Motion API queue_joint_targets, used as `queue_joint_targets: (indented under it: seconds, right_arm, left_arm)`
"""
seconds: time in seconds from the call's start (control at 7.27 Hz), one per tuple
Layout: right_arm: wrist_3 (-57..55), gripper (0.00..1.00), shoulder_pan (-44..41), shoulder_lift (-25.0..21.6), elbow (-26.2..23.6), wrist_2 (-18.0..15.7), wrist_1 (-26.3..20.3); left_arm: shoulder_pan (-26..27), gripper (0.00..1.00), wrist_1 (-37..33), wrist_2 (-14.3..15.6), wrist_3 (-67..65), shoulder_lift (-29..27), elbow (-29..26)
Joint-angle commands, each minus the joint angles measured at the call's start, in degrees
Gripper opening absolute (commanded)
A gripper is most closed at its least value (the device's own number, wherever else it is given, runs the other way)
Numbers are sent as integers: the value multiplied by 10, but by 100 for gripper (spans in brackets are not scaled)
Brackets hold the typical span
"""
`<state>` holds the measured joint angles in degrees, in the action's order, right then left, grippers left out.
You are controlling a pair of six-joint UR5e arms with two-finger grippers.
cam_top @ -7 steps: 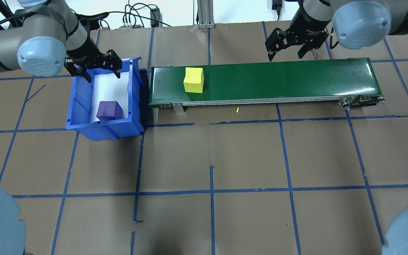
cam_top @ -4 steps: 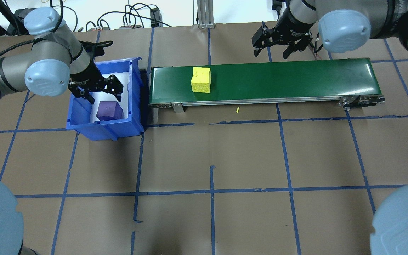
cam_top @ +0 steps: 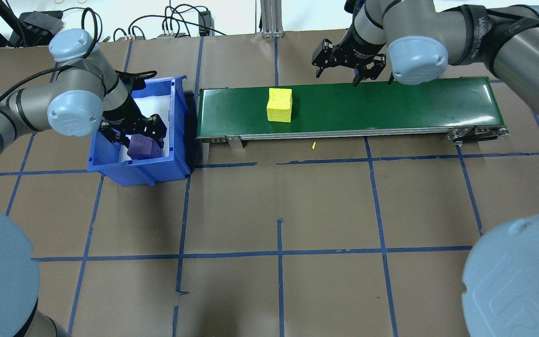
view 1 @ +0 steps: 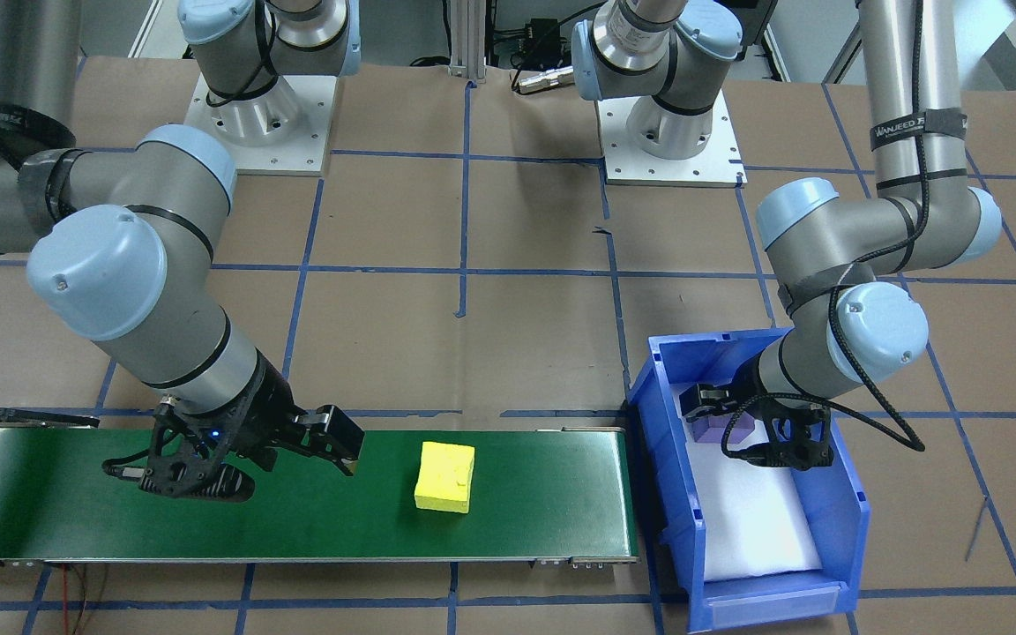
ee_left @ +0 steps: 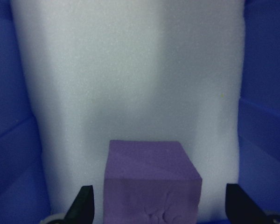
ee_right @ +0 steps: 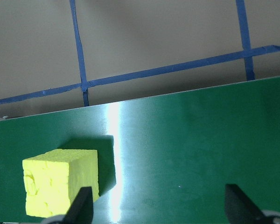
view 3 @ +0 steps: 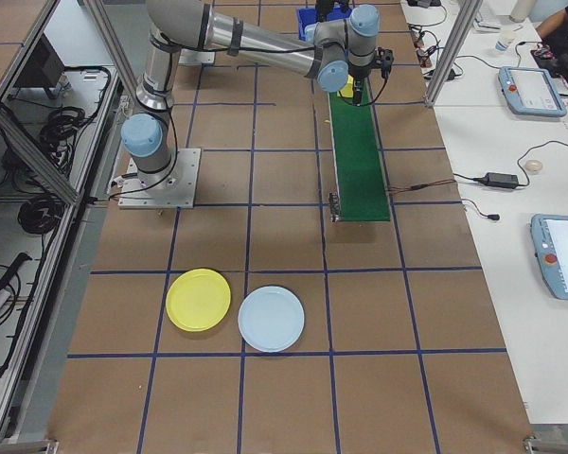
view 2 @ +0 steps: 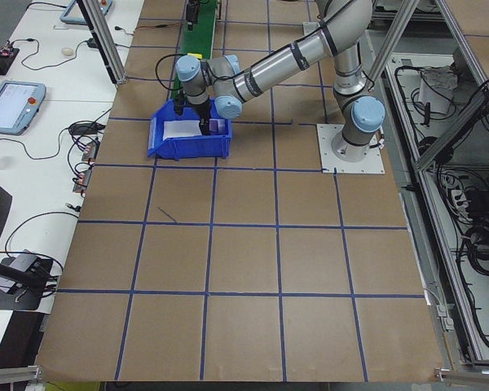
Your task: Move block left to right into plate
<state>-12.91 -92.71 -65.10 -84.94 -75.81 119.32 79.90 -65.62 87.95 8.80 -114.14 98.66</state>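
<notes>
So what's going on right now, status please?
Left gripper open, straddling the purple block in the blue bin. Right gripper open above the belt; yellow block riding it. Nothing in the way.

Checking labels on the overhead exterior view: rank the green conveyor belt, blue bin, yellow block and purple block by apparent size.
1. green conveyor belt
2. blue bin
3. yellow block
4. purple block, partly hidden by the left gripper, so unsure against the yellow.

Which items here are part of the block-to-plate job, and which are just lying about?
Job:
purple block in blue bin
yellow block on green conveyor
yellow plate
left gripper
right gripper

Lying about:
pale blue plate
yellow scrap
</notes>
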Motion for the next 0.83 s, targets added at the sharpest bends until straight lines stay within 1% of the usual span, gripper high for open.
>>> queue_joint_targets:
  seconds: [0.0, 0.14, 0.28, 0.41, 0.55, 0.69]
  right_arm:
    - [-42, 100, -12, 2, -2, -1, 1]
    - [-53, 100, -12, 4, -4, -3, 1]
    - [-53, 100, -13, 4, -8, -16, 1]
    - [-50, 100, -15, 4, -14, -15, 1]
    - [-50, 100, -19, 4, -18, -15, 2]
    - [-50, 100, -23, 4, -18, -15, 3]
  left_arm:
    - [-1, 29, -6, 6, -7, 3, -15]
    - [-1, 26, -14, 22, -9, 11, -45]
    - [-1, 26, -67, 21, -12, 18, -95]
    - [-1, 26, -120, 17, -29, 29, -144]
    - [6, 29, -156, 19, -37, 38, -173]
    - [15, 29, -162, 14, -63, 55, -178]
